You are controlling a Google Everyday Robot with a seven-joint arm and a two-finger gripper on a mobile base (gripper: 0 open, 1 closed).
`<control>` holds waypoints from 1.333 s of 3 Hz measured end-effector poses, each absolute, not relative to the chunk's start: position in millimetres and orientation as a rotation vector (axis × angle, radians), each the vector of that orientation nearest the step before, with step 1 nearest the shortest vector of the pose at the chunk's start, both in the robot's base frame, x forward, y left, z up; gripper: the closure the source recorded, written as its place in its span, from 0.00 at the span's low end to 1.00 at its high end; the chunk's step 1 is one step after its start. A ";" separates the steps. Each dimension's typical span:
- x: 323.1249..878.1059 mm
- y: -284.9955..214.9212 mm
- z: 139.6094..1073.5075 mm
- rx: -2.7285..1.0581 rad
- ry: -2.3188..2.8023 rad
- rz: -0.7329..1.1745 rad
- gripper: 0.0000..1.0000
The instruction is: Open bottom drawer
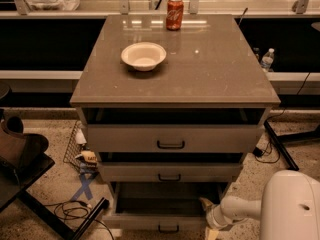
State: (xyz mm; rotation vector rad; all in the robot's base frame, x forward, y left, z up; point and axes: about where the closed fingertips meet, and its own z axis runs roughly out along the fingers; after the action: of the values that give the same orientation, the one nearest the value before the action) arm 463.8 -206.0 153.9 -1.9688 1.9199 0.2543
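The bottom drawer [167, 223] is the lowest of three grey drawers in the cabinet. It stands pulled out, with its dark inside showing behind the shallow front and its small black handle [168, 228] at centre. My gripper [208, 218] is low at the right, beside the drawer's right front corner. Its two tan fingertips [204, 202] are spread apart and hold nothing. My white arm [290, 206] fills the lower right corner.
The middle drawer [170, 172] and top drawer [171, 138] also stand partly out. A white bowl [143, 55] and a red can [174, 13] sit on the cabinet top. A dark chair [22, 164], cables [75, 211] and small clutter [85, 156] lie on the floor at left.
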 end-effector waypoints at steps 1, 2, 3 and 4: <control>437.8 -214.5 160.5 -1.959 1.991 0.229 0.25; 420.5 -263.3 202.6 -1.811 2.217 0.055 0.56; 335.7 -281.9 226.3 -1.526 2.439 -0.035 0.95; 311.5 -285.0 230.9 -1.566 2.430 -0.057 0.91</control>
State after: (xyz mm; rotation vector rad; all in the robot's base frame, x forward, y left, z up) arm 311.5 -285.0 230.9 -1.5660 2.4299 -0.0572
